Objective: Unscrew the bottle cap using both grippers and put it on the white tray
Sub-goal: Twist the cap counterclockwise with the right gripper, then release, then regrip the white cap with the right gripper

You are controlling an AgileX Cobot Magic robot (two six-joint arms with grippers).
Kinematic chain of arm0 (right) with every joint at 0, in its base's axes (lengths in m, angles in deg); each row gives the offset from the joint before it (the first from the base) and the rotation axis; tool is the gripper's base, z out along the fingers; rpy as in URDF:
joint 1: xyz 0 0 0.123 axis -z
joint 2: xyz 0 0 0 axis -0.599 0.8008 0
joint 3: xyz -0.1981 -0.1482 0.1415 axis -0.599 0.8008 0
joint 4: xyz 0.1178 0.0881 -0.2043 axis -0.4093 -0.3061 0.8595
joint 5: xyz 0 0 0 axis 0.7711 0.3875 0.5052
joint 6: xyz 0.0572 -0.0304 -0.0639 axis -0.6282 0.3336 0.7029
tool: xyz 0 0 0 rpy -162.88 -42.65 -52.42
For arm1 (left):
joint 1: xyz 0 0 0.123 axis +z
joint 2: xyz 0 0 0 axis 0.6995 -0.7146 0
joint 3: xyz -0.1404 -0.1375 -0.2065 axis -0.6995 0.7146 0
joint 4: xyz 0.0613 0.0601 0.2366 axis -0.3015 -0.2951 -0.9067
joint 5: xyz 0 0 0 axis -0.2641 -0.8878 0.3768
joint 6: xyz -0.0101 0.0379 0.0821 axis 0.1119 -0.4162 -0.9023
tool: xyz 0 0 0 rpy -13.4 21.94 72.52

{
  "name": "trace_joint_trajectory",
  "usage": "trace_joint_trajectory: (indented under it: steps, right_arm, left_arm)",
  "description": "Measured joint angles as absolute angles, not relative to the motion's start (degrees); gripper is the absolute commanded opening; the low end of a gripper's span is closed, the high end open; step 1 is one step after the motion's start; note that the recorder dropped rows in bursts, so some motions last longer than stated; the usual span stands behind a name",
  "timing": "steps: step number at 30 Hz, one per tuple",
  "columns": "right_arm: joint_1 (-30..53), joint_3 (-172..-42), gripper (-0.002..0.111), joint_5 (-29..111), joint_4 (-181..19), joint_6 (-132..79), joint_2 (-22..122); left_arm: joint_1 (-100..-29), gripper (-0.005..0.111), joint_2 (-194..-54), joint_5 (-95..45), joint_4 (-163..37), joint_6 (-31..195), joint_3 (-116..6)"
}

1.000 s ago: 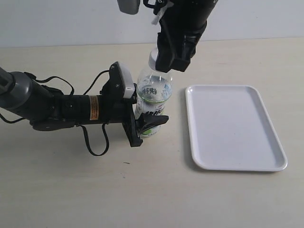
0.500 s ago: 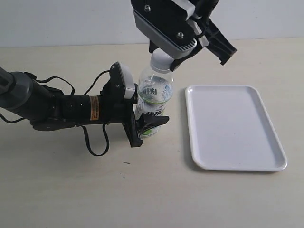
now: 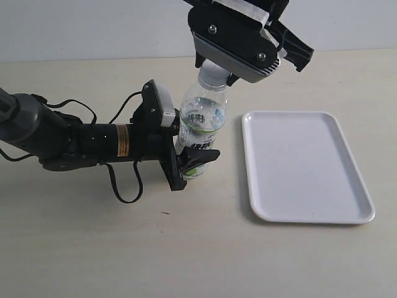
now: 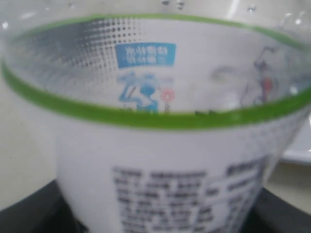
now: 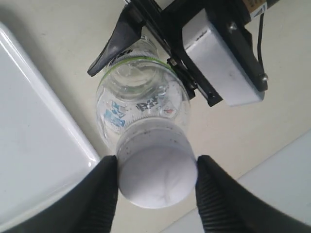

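The bottle (image 3: 200, 127) stands on the tabletop (image 3: 93, 248), leaning a little toward 1 o'clock. The left claw (image 3: 189, 152) reaches in from 9 o'clock and is closed tight on the labelled lower part of the bottle. The bottle cap (image 5: 156, 175) sits on the neck. The right claw (image 5: 156, 187) is above it, with one of its fingers (image 5: 103, 199) on each side of the cap. They seem to press on it. The white tray (image 3: 307, 167) lies at 3 o'clock from the bottle, apart from it.
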State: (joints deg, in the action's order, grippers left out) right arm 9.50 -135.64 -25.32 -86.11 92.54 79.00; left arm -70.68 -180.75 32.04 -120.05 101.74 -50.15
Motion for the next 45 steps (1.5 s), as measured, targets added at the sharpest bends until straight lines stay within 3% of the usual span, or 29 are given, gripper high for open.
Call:
trace_joint_trajectory:
  steps: [5,13,27,45]
  right_arm:
    - [9.5,-135.64,0.072,-24.19,-85.88,88.05,79.0]
    - [9.5,-135.64,0.072,-23.93,-85.88,65.32,79.0]
    - [9.5,-135.64,0.072,-25.57,-85.66,-13.19,79.0]
    - [9.5,-135.64,0.064,-26.48,-87.87,-27.54,79.0]
  left_arm:
    - [-70.68,0.001,-180.75,32.04,-120.05,101.74,-50.15]
    - [-70.68,0.001,-180.75,31.94,-119.12,101.74,-50.15]
    - [-70.68,0.001,-180.75,31.94,-119.12,101.74,-50.15]
    - [-70.68,0.001,-180.75,31.72,-118.91,103.01,-50.15]
